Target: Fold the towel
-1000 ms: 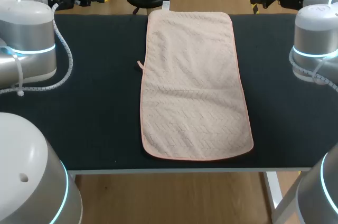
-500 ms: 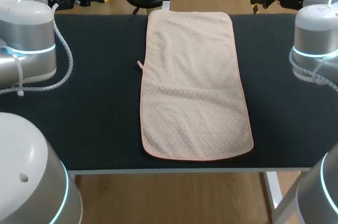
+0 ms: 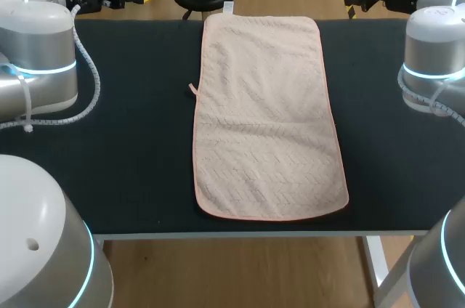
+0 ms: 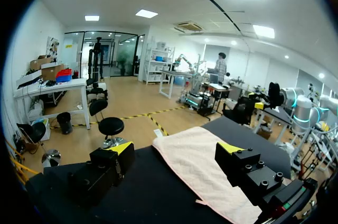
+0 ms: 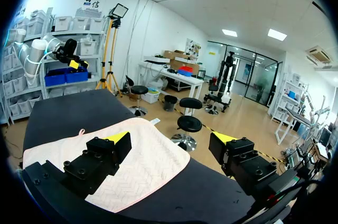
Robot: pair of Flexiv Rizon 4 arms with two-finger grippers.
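Towel [image 3: 267, 115] is lying flat on the black tabletop [image 3: 131, 163], long way running far to near, approx in the middle. Its little hang loop [image 3: 193, 89] pokes out of the left edge. Left jaws and right jaws are both wide open w/ nothing in them, parked up by the far edge on their own sides, well apart from the cloth. Nothing folded yet imo.

Tips for the first fold: one arm per corner at the same end, pinch just the hem, lift both evenly, carry low to the other end. The near end looks a bit wider, so match corners, not sides, or it'll skew.
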